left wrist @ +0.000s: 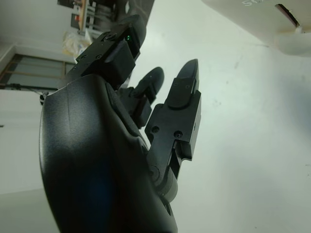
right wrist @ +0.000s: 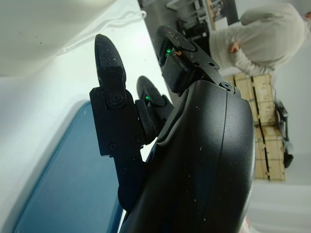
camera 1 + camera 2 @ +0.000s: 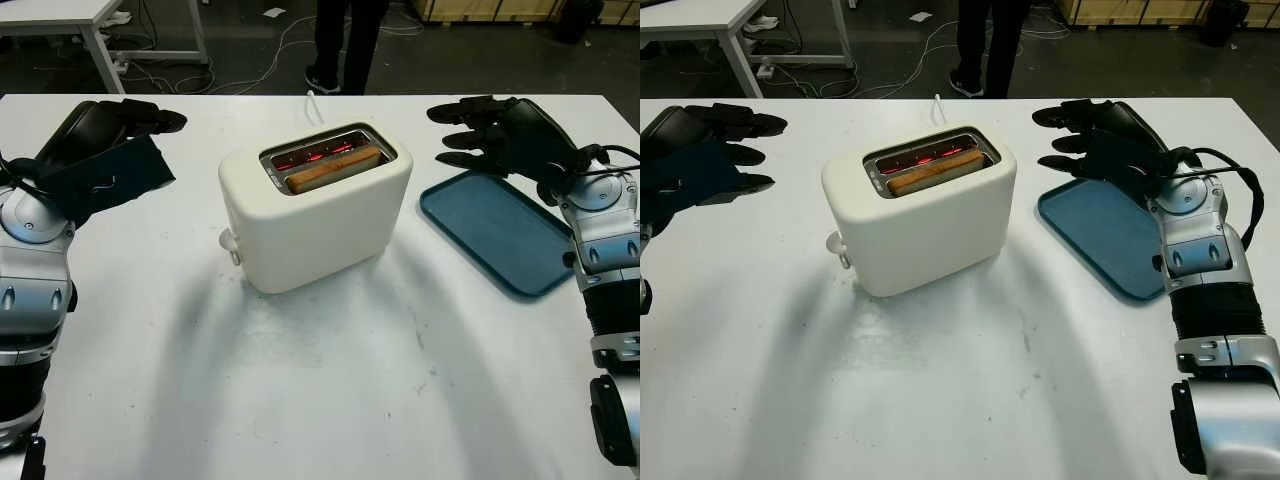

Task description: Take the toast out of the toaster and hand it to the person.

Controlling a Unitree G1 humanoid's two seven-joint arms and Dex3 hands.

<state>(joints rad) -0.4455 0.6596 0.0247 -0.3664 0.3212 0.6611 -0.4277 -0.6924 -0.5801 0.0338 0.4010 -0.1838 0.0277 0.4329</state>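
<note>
A cream toaster (image 3: 315,215) stands mid-table with a slice of toast (image 3: 334,167) sitting in its near slot; the far slot glows red. My left hand (image 3: 135,125) is open, raised over the table to the left of the toaster. My right hand (image 3: 470,130) is open too, held to the toaster's right above the far end of a blue tray (image 3: 495,235). A person (image 3: 340,40) in dark trousers stands beyond the table's far edge. A person in a light hooded top (image 2: 267,39) appears in the right wrist view.
The white table (image 3: 320,400) has bare room in front of the toaster. A white cord (image 3: 310,100) runs from behind the toaster toward the far edge. Another white table (image 3: 60,15) stands at the back left, with cables on the floor.
</note>
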